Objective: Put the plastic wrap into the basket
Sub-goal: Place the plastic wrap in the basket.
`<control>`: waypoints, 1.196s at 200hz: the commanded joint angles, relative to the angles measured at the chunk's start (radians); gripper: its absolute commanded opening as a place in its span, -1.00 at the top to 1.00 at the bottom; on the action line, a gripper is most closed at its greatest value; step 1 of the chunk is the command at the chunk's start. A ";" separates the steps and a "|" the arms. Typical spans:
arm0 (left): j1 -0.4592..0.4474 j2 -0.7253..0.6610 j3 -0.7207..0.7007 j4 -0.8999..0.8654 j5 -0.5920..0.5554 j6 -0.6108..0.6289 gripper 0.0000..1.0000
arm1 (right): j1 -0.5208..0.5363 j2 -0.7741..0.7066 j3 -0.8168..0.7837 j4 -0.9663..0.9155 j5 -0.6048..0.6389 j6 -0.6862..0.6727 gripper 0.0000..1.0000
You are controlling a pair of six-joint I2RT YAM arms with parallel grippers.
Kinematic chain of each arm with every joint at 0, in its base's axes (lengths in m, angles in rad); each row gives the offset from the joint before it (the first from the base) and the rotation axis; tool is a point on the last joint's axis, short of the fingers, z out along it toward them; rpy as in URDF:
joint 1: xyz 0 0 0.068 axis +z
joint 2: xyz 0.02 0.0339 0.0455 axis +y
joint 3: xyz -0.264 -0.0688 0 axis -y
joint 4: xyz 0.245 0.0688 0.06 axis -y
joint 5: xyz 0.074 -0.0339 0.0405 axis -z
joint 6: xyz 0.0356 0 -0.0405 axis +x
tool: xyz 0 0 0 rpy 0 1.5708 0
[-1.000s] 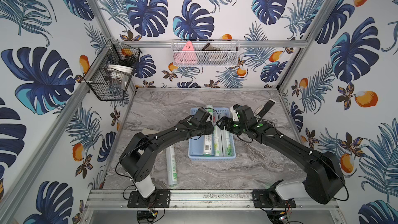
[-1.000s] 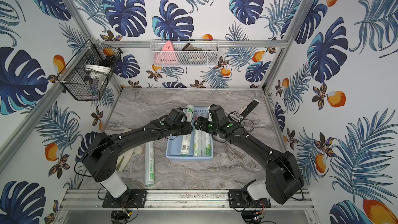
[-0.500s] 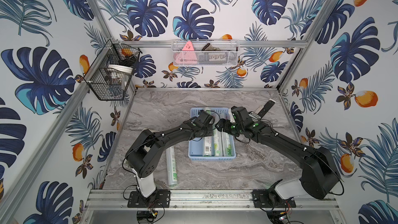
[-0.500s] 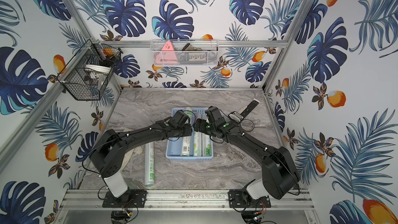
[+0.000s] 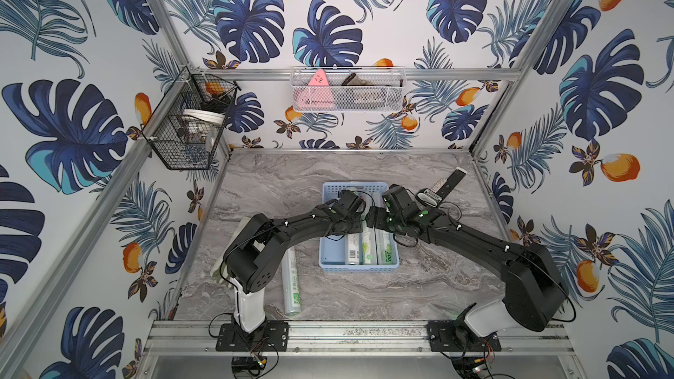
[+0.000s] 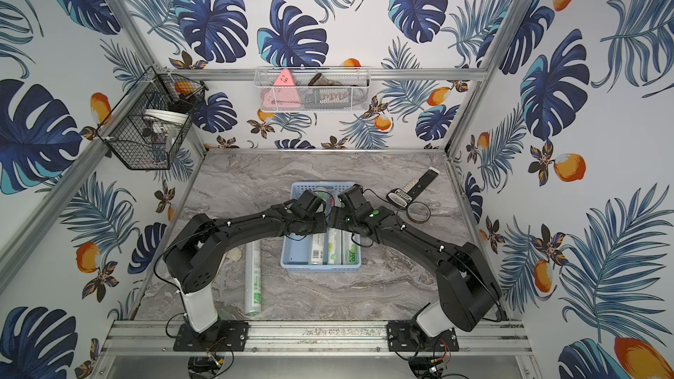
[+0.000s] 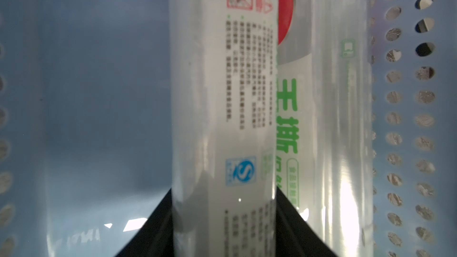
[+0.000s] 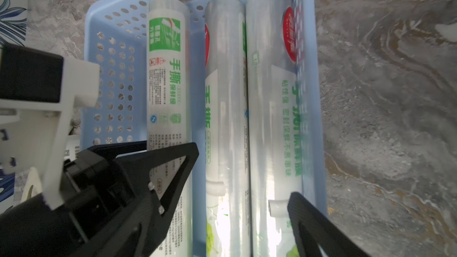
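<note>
The light blue basket (image 5: 330, 255) (image 6: 321, 268) stands mid-table with three rolls of plastic wrap (image 5: 368, 249) (image 6: 332, 249) lying lengthwise in it. My left gripper (image 5: 355, 210) (image 7: 223, 194) is shut on the outermost roll (image 7: 222, 95) (image 8: 164, 82), which rests low in the basket beside the other two. My right gripper (image 5: 372, 213) (image 8: 222, 208) hangs open over the two neighbouring rolls, one finger (image 8: 309, 221) near the basket wall (image 8: 309, 95), gripping nothing. A further roll (image 5: 291, 282) (image 6: 253, 282) lies on the table left of the basket.
A remote control (image 5: 443, 185) and a tape ring (image 6: 418, 212) lie right of the basket. A pale glove (image 5: 220, 271) sits by the left arm's base. A black wire basket (image 5: 189, 129) and a white mesh basket (image 5: 346, 91) hang on the walls.
The roll in my left gripper, whose far end stuck out past the basket's far rim, has come down into the basket. My right gripper's jaws have stayed about as wide open.
</note>
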 commanded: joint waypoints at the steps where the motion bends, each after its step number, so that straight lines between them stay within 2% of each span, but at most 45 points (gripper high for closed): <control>1: -0.002 0.007 0.011 0.054 0.013 0.013 0.65 | 0.001 0.015 -0.006 -0.009 0.017 0.030 -0.82; 85: -0.002 0.026 0.001 0.074 0.026 0.015 0.59 | 0.000 0.044 0.004 -0.015 0.017 0.041 -0.84; 115: -0.002 0.024 0.001 0.066 0.014 0.014 0.45 | -0.001 0.046 0.009 -0.019 0.020 0.034 -0.84; 239: -0.002 0.032 0.011 0.062 0.045 0.003 0.20 | 0.000 0.030 0.012 -0.029 0.020 0.014 -0.85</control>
